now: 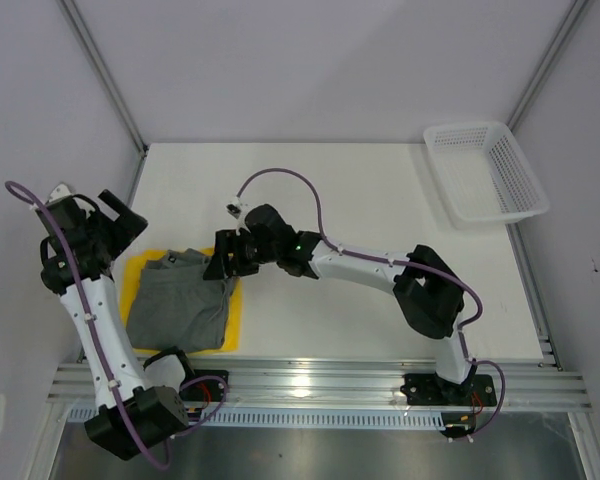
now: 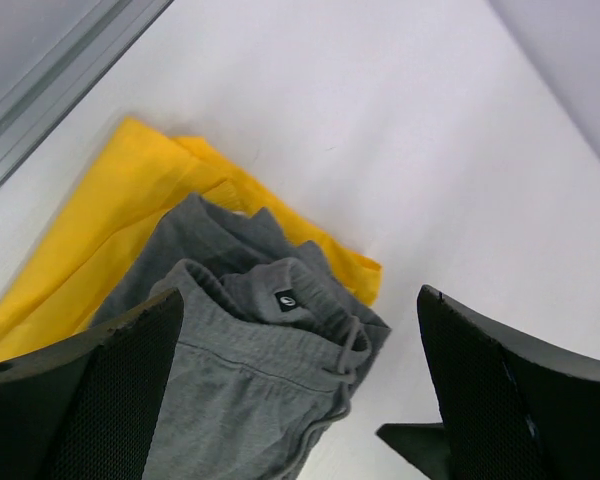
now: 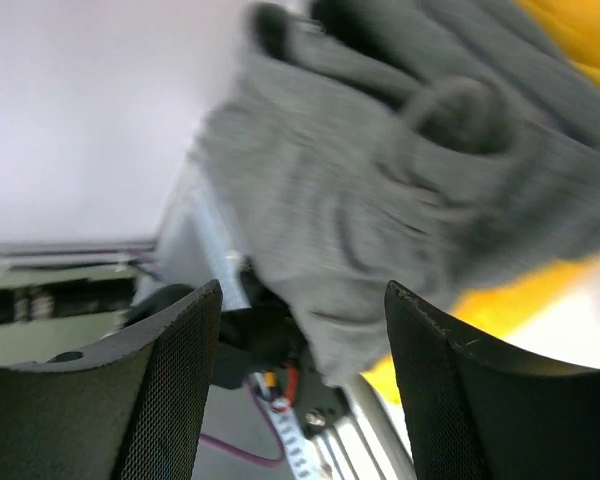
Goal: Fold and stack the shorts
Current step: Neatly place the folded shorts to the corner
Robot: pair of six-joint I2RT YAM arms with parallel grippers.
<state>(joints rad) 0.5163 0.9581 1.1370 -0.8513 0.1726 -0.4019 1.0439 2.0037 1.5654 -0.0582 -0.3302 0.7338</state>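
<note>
Crowding shorts (image 1: pixel 180 308) — right claw (image 1: pixel 218 265); basket (image 1: pixel 468 126) afar

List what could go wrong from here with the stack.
1. The right gripper hangs open right at the grey shorts; backing off, a finger may snag the drawstring and pull the fold apart.
2. The stack lies near the table front edge; any drag could slide the yellow shorts onto the rail.
</note>
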